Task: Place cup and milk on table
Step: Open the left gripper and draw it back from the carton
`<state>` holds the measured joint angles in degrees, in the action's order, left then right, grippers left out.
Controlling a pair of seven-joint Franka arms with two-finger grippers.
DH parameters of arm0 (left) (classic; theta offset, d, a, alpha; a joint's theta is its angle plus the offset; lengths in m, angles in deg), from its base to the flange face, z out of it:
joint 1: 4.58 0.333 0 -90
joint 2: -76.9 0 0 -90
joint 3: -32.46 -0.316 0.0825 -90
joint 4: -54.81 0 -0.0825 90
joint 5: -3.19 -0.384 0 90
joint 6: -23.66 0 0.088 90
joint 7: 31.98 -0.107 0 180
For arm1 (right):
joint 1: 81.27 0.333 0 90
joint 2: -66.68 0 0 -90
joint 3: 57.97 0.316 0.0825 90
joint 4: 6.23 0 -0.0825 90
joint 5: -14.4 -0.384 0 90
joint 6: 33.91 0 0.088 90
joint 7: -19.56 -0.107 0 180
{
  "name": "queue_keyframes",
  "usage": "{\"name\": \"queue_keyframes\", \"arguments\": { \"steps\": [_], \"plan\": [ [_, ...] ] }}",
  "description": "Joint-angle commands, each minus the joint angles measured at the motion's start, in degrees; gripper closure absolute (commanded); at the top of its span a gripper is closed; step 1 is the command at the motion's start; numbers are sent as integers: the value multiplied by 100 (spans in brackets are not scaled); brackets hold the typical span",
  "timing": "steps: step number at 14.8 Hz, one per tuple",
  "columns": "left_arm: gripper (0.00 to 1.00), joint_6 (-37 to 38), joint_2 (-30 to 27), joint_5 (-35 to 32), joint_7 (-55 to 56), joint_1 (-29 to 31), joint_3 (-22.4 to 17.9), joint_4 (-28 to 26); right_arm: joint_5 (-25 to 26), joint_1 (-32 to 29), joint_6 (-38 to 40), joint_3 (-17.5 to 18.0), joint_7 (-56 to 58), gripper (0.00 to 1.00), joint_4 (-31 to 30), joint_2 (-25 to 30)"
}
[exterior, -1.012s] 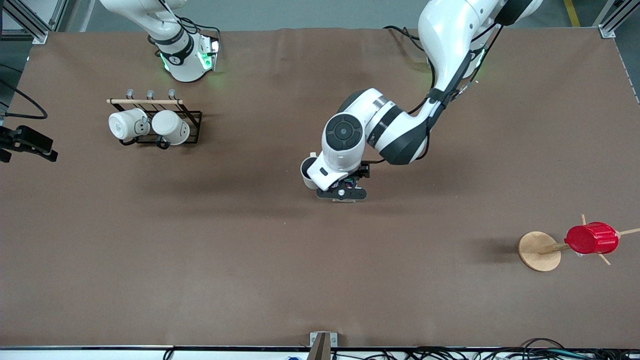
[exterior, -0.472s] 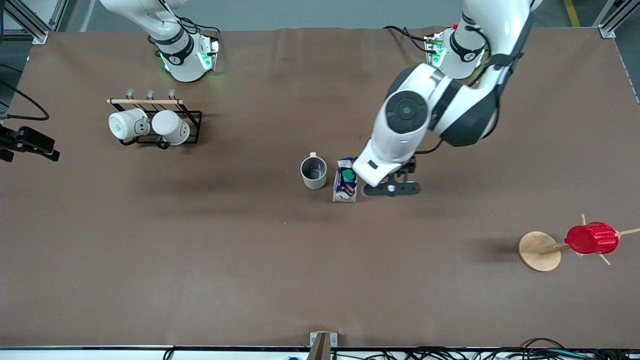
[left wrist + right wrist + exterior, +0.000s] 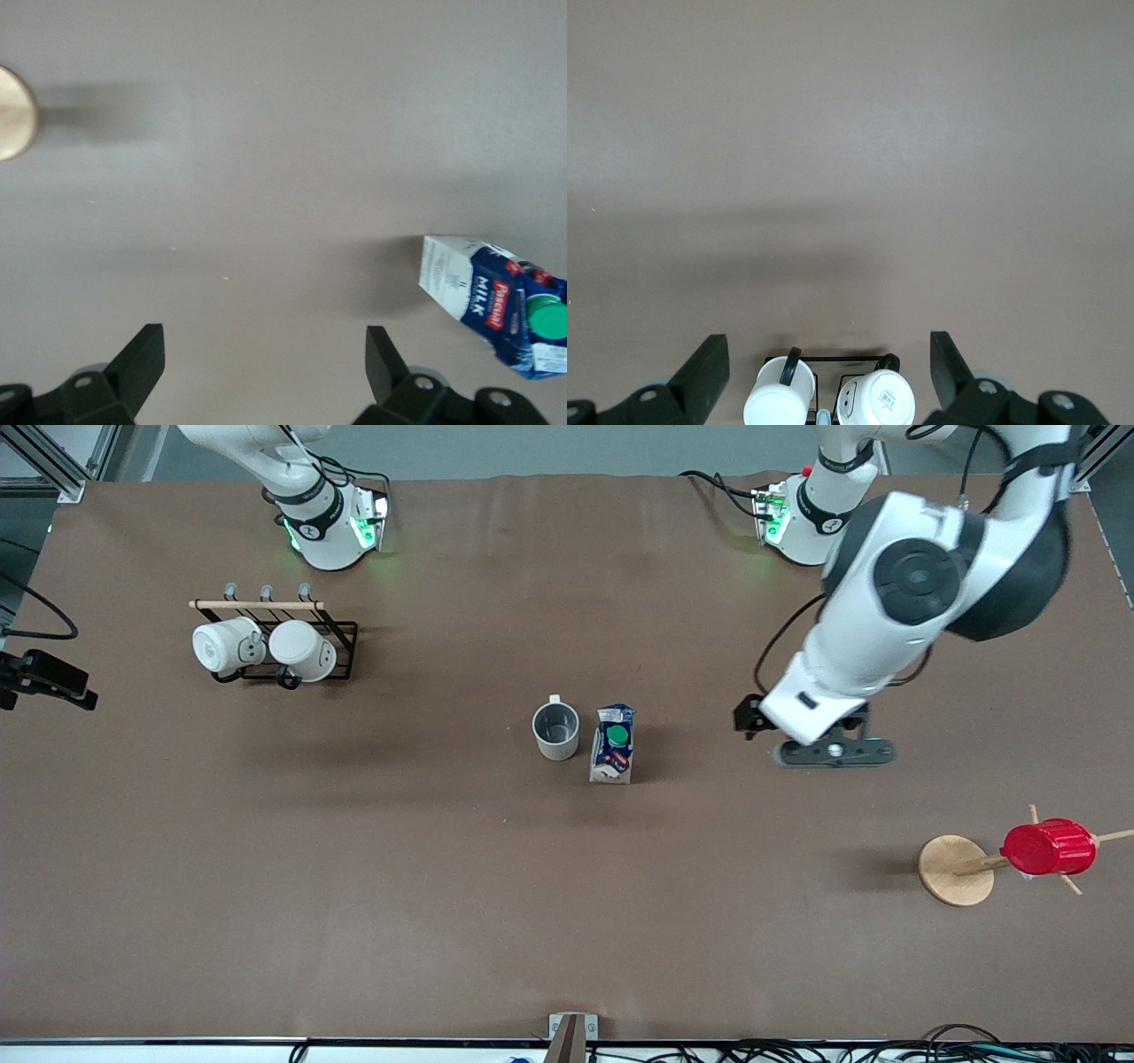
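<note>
The cup [image 3: 555, 731] and the milk [image 3: 612, 742] stand upright just beside each other mid-counter [image 3: 443, 868], the milk toward the left arm's end. The left gripper [image 3: 833, 751] hangs spread wide and empty over bare counter, apart from the milk. The right gripper [image 3: 828, 376], also spread and empty, waits above bare counter beside the mug rack [image 3: 275, 642].

The cream cup [image 3: 555, 731] and blue-white milk [image 3: 612, 743] stand upright, just beside each other, mid-table [image 3: 354, 868].
</note>
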<state>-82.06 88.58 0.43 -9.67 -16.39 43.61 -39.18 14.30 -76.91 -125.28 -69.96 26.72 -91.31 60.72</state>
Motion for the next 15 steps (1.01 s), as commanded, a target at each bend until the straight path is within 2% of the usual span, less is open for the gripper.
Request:
{"name": "queue_keyframes", "arguments": {
  "steps": [1, 4, 8, 10, 15],
  "plan": [
    [0, -80, -517, 337, -515, 502, 54, -393, -8, -146, 14, 206, 40, 0, -70, 69],
    [0, -71, -728, 592, -972, 916, 54, -419, -8, -137, 14, 206, 48, 0, -70, 69],
    [0, -19, -913, 593, -1376, 1242, 45, -340, -8, -128, 49, 188, 40, 0, -61, 78],
    [0, 156, -1044, 593, -1834, 1295, -24, -279, -8, -128, 50, 188, 40, 0, -61, 78],
    [0, 166, -1054, 584, -2072, 1532, -34, -129, -8, -137, 85, 188, 40, 0, -61, 95]
  ]
}}
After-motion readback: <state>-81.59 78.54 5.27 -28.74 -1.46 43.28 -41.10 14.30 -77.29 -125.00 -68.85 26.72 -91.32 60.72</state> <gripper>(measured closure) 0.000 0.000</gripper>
